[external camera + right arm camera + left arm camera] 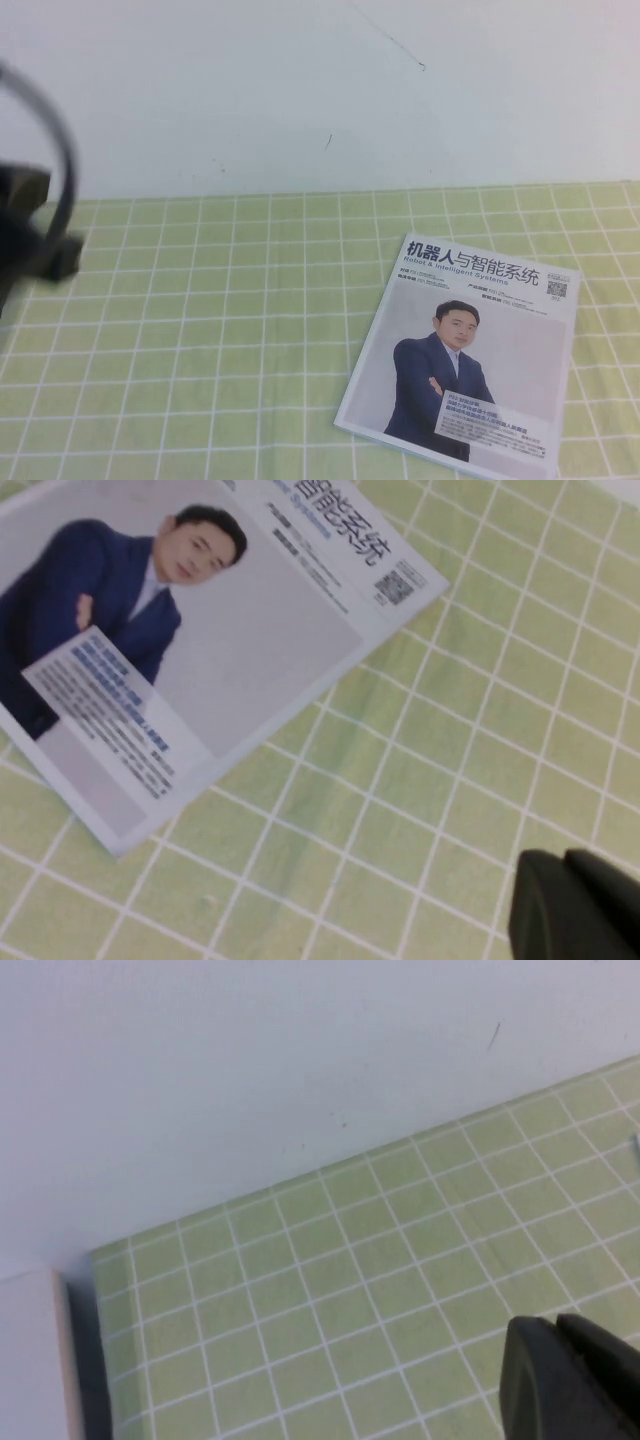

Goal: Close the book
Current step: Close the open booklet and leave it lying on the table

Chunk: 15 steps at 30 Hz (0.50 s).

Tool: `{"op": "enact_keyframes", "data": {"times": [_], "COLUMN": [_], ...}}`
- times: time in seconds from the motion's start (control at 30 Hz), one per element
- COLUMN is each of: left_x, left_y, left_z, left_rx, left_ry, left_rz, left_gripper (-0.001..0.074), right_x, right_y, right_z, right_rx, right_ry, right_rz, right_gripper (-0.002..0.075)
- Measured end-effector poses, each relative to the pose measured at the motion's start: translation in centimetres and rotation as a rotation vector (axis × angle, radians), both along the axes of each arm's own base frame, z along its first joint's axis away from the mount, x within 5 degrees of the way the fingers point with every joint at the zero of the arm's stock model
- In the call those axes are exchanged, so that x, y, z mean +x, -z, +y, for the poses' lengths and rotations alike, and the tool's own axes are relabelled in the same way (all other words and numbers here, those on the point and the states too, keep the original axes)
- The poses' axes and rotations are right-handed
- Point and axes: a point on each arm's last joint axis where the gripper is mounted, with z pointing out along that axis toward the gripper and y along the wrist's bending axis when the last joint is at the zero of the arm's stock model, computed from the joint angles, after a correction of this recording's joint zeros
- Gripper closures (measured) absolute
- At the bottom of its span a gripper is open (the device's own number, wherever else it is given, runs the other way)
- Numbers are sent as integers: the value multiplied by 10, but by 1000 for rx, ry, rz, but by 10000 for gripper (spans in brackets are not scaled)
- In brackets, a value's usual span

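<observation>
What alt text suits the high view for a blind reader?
A closed book, suited man on cover, lies near right on green checked cloth. Left arm dark at far left, left tool over bare cloth; right tool, near the book, out of frame.

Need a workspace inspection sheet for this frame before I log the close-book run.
Surface: green checked tablecloth, lying flat.
Job's things: magazine, closed, cover up, on the robot's right side.
Clutter: nothing seen.
Grippers: left gripper over bare tablecloth, away from the magazine; right gripper over tablecloth beside the magazine, not touching it.
Cables: black cable looping by the left arm.
Surroundings: white wall behind the table.
</observation>
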Motion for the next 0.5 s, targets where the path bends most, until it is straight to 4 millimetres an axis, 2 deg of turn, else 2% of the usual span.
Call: {"op": "enact_keyframes", "data": {"times": [0.13,0.27,0.4,0.5], "left_x": [-44,-73,-92,-99], "left_y": [39,77,102,113], "left_z": [18,28,37,40], "left_rx": [-90,-142,-169,-182], "left_ry": [43,88,95,94], "left_rz": [-138,-236,-273,-285], "left_gripper": [738,738,738,738], "right_x": [-30,-57,-74,-82], "right_y": [23,49,64,66], "right_z": [3,5,6,6], "right_rx": [53,103,132,140], "right_ry": [-16,-21,-22,-24], "right_rz": [-65,-119,-190,-234], "right_gripper": [729,729,729,729]}}
